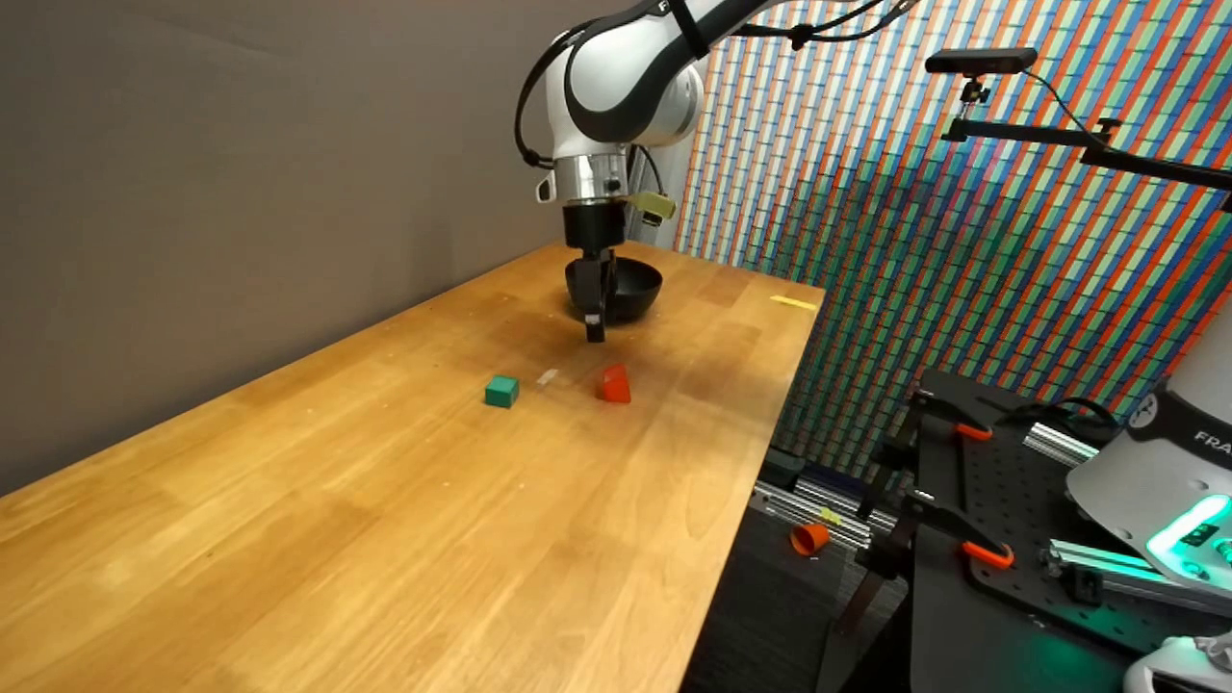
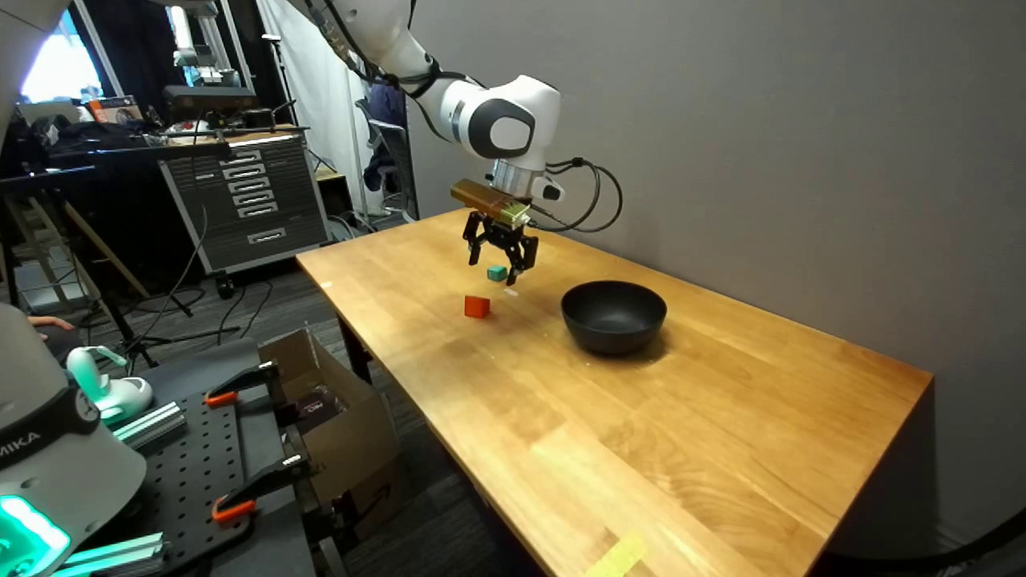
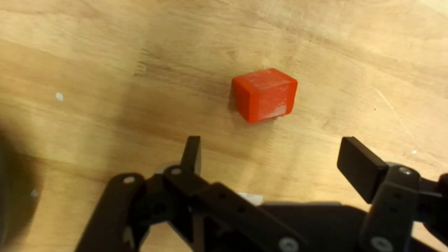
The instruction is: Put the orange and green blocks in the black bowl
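The black two-fingered hand (image 3: 274, 159) hangs above the honey-coloured wooden worktop (image 1: 385, 510), on the blocks' side of the matte black round bowl (image 2: 613, 340), its fingers spread wide and gripping nothing. Both blocks lie outside the bowl: the small angular orange-red block (image 2: 477, 307) nearer to it, the small green cuboid block (image 1: 501, 392) farther off. In the wrist view the orange-red block shows ahead of the fingertips, not between them, so dropping straight down would probably miss it or land a finger on it. Its faces look skewed to the fingers; an uneven pinch could spin it loose. Carried too low, a block could catch the bowl's rim and shove it.
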Robot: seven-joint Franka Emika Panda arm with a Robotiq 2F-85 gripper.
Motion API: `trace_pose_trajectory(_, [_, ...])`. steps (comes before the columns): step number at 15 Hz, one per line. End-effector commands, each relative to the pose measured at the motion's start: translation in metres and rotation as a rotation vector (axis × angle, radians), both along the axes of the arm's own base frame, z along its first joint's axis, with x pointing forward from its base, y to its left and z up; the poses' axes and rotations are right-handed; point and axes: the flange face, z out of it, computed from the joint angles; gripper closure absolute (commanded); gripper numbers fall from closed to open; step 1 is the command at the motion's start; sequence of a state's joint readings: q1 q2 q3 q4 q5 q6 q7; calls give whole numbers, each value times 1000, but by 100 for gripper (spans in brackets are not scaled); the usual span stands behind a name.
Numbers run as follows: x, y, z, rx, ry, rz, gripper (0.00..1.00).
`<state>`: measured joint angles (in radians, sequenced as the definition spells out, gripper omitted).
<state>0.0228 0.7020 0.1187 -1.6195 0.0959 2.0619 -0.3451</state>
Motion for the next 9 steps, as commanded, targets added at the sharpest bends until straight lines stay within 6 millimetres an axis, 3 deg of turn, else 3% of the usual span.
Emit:
trace_pose_trajectory(1, [-28, 8, 0, 26, 56, -11, 0])
trace_pose_trajectory(6, [-40, 11, -14, 15, 6, -5, 0])
trace_pose_trajectory(8, [-40, 9, -19, 6, -59, -1, 10])
trace_pose_trajectory(9, [-40, 9, -23, 5, -82, -1, 29])
